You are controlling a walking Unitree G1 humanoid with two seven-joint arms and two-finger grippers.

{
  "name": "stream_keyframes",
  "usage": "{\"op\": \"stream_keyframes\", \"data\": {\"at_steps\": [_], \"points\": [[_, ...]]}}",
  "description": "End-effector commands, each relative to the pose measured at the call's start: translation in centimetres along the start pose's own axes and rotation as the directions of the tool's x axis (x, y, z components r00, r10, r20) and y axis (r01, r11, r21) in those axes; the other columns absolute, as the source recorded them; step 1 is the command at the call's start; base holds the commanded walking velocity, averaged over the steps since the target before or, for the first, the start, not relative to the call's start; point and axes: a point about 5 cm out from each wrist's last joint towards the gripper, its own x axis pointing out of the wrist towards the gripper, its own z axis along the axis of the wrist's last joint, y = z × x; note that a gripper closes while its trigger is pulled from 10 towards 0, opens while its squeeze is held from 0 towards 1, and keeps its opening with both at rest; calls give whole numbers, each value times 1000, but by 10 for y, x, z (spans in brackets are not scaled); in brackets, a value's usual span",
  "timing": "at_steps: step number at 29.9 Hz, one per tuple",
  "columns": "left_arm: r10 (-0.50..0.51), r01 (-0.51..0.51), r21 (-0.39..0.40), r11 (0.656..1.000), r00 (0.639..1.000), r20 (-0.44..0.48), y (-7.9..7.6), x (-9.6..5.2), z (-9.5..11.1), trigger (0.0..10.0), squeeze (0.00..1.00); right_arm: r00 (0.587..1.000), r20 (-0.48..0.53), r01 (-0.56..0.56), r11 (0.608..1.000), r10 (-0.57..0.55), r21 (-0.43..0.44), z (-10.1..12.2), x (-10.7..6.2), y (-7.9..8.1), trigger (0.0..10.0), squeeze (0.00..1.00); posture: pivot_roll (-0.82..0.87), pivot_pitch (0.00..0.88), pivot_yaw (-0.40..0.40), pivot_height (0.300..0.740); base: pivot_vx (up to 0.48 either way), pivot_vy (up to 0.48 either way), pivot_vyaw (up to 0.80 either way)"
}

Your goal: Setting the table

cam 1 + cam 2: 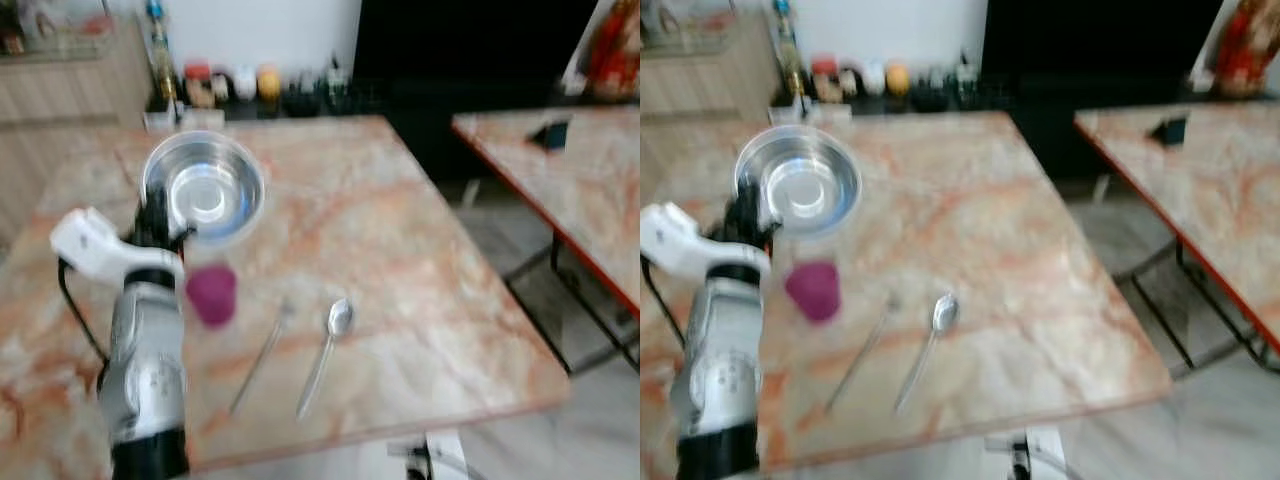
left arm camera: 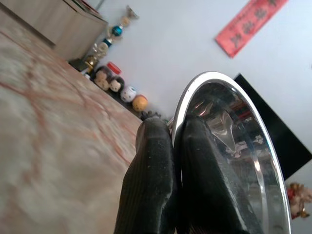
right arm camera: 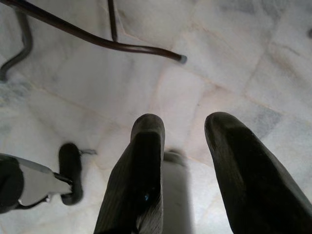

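Bowl [image 1: 205, 190] of shiny steel is pinched at its near-left rim by the left hand [image 1: 155, 222], whose two black fingers [image 2: 156, 180] close on the thin metal wall, one outside and one inside, as the left wrist view shows. The bowl is carried well above the marble worktop [image 1: 400, 230]; both head pictures are blurred.

A purple cup [image 1: 211, 294] stands just beside the left forearm, nearer the robot than the bowl. A fork [image 1: 262, 355] and a spoon [image 1: 328, 352] lie side by side near the front edge, well apart from the bowl.

The grip is the weak point, in my judgement. Only a narrow strip of smooth rim is held, off to one side, so the bowl's weight hangs away from the fingers; it may pivot, tilt or slip out, and a drop would send it clattering or rolling.

The cup is the second worry. It sits so close to the wrist that drawing the arm back or swinging the bowl toward the cutlery could knock it over or push it along the worktop. A low bowl could also scatter the fork and spoon.

The right hand [image 3: 183, 161] hangs over the tiled floor [image 3: 234, 63], fingers spread and holding nothing.
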Motion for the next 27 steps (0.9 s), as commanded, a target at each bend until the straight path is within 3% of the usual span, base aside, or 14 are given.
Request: {"op": "stream_keyframes", "data": {"at_steps": [1, 27], "points": [[-25, 26, -8, 1000, 1000, 9, -9, 2, 0, 10000, 0, 1000, 1, 14, 1000, -14, 1, 0, -1, -6, 10000, 0, -21, 0, -7, 740, 0, -480, 0], [-30, 30, 22, 999, 999, -14, -11, 3, -3, 10000, 0, 1000, -1, 16, 1000, -16, 6, -1, -1, -6, 10000, 0, -31, 0, 1, 740, 0, -480, 0]]}}
